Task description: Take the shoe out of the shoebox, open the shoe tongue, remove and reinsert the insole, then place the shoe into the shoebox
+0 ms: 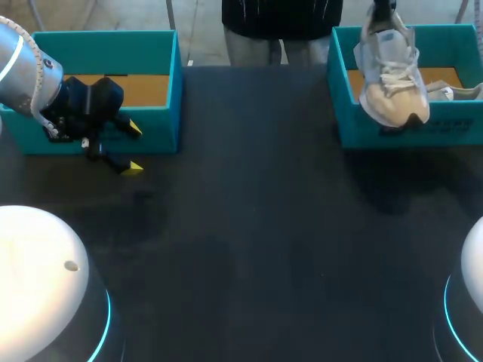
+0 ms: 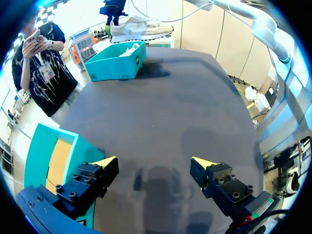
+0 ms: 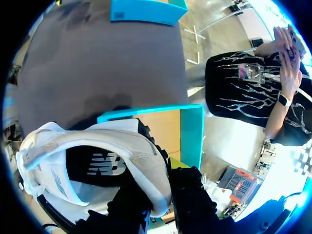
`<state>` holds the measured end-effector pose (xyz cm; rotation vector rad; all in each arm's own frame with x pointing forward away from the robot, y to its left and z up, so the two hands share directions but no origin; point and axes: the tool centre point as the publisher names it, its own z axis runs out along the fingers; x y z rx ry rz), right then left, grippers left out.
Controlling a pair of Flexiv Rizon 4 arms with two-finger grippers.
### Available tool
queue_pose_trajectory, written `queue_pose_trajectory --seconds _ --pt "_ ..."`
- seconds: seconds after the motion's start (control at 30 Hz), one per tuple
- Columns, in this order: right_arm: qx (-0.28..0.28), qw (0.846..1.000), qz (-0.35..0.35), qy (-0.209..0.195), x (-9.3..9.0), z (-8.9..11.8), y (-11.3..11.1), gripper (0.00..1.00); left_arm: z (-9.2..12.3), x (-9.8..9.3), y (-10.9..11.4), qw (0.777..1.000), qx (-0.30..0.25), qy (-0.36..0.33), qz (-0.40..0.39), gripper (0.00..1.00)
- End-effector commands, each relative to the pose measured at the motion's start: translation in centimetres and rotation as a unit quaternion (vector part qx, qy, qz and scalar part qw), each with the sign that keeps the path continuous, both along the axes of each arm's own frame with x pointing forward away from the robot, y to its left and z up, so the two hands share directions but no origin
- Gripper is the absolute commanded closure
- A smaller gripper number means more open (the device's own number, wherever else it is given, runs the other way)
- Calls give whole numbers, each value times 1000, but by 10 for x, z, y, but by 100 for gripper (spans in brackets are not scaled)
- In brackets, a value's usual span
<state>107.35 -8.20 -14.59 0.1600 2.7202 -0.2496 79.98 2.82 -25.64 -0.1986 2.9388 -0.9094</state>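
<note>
Now the right gripper (image 3: 163,195) pinches the shoe (image 1: 389,79) by its heel, I think, over the shoebox (image 1: 400,134). Its hanging toe could pull it loose. The left gripper (image 1: 130,148) is spread wide.

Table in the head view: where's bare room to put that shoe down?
The wide dark table between the two teal boxes is bare, down to the near edge. Crowded: the left box front, where the left end effector sits open, and the right box, with the shoe hanging over it.
</note>
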Motion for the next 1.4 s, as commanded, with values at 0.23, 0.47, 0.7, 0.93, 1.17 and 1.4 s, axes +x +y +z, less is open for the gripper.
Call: queue_pose_trajectory --seconds 0.23,0.47,0.7,0.93,1.17,1.4 --pt "-8 1000 -19 -5 43 3 -50 100 0 0 0 1000 1 0 0 0" --pt "-19 998 -56 -11 78 8 -99 100 0 0 0 1000 1 0 0 0" --pt "-37 996 -86 -8 103 8 -145 100 0 0 0 1000 1 0 0 0" --pt "-34 991 -128 -10 115 2 -185 100 0 0 0 1000 1 0 0 0" --pt "-8 975 -219 -37 108 -1 -208 100 0 0 0 1000 1 0 0 0" --pt "24 915 -399 -52 94 -4 -223 100 0 0 0 1000 1 0 0 0"
